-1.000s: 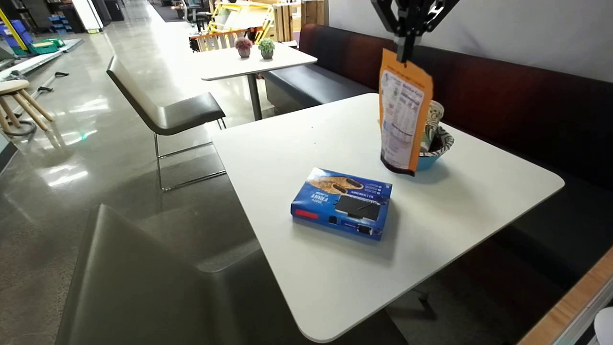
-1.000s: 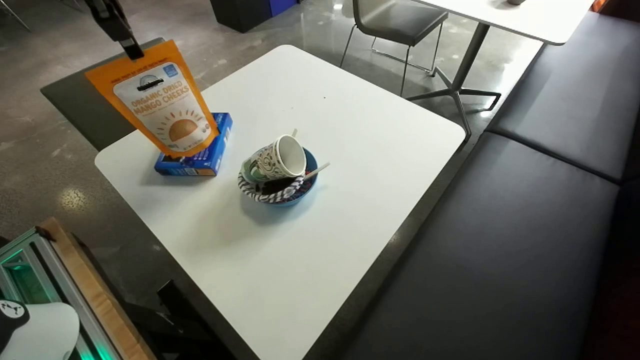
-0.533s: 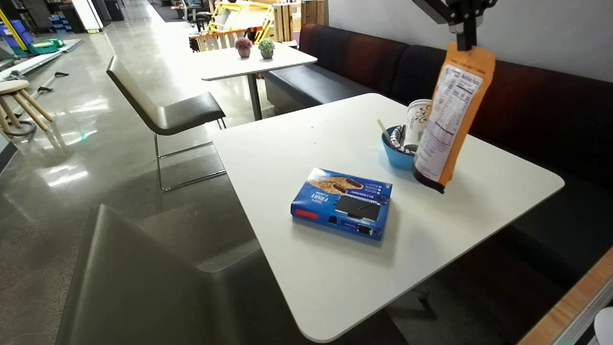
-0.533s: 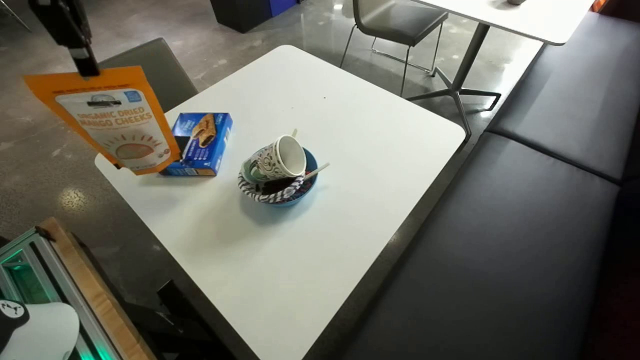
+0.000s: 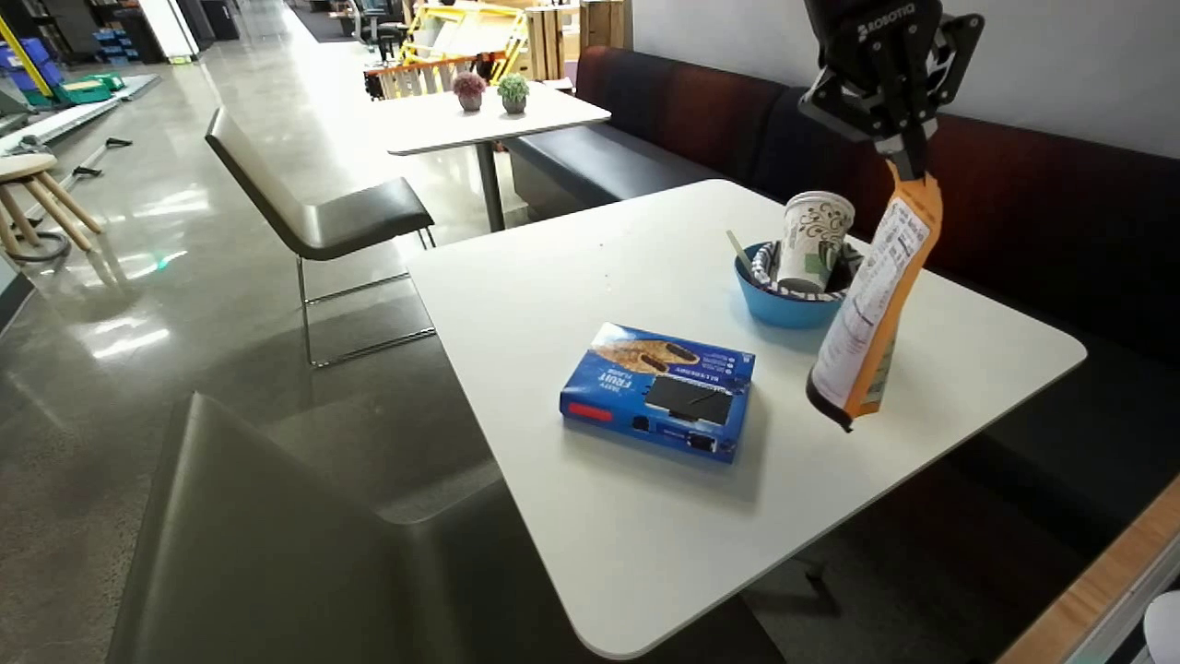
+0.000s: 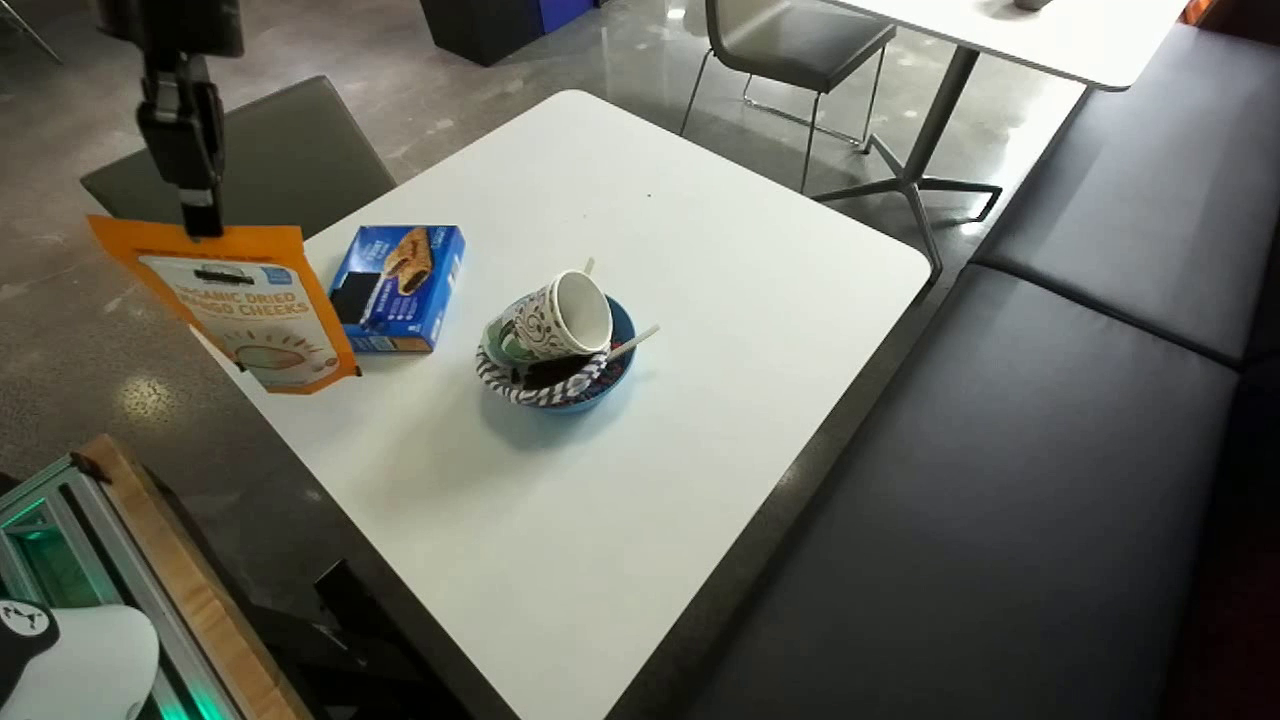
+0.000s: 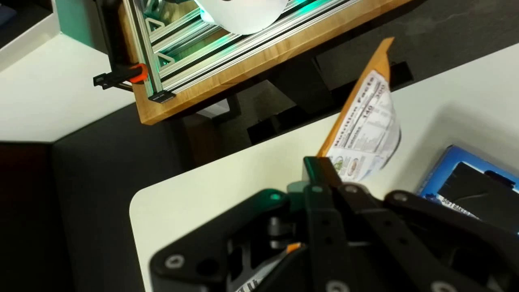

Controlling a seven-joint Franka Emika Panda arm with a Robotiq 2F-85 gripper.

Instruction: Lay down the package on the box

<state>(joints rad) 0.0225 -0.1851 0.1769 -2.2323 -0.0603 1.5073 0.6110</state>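
Gripper (image 5: 911,166) pinches curved orange pouch (image 5: 873,312) near flat, glossy cardboard box (image 5: 659,391).

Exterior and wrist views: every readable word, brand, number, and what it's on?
"ROBOTIQ": black housing above the closed jaws
"ORGANIC DRIED MANGO CHEEKS": package front, first letters blurred
"Nutrition Facts": package back
"Calories": same panel
"140": same panel
"300": same panel
"FRUIT": box top
"BLUEBERRY": box top
Too small or blurred: other package and box print, emblem on white casing
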